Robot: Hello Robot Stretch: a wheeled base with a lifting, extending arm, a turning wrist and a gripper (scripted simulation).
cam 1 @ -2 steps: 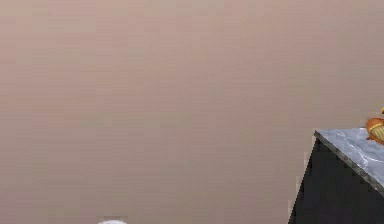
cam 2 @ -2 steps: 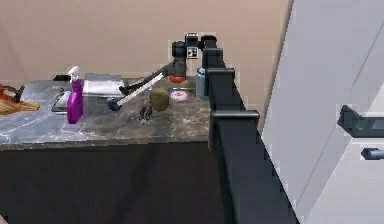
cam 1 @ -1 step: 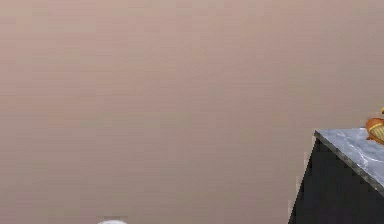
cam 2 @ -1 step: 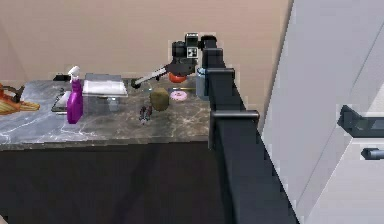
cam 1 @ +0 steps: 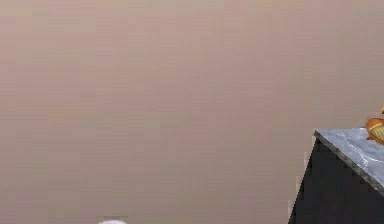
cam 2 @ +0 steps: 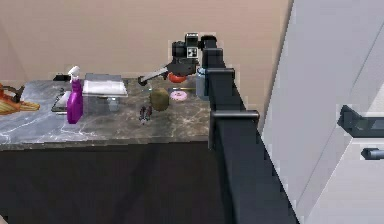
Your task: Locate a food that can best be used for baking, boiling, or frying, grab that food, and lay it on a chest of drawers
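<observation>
Grey marble-patterned stone tops the table (cam 2: 60,135), with a dark front below it. Its corner also appears at the forward view's right (cam 1: 345,148) against a plain beige wall (cam 1: 150,90).

In the arm side view the arm (cam 2: 235,130) reaches out across the table's right end, evidently to bring the hand (cam 2: 150,75) in among the food there. The hand's thin fingers slant down toward what is judged to be the potato (cam 2: 157,101), a brownish-olive rounded lump and the one item suited to baking, boiling or frying. It rests on the tabletop near the fingertips; contact cannot be confirmed.

A red round item (cam 2: 178,75) lies behind the hand, and a pink-and-white round item (cam 2: 180,96) sits just beside the potato. Whether the hand holds anything therefore cannot be told. A purple spray bottle (cam 2: 74,97) and a clear lidded box (cam 2: 104,93) stand well apart to the left, clear of the reach.

Assessment: the grasp stage is in hand. Neighbouring items crowd the potato, so a stray nudge is the risk. Transfer to a chest of drawers is not yet done.
</observation>
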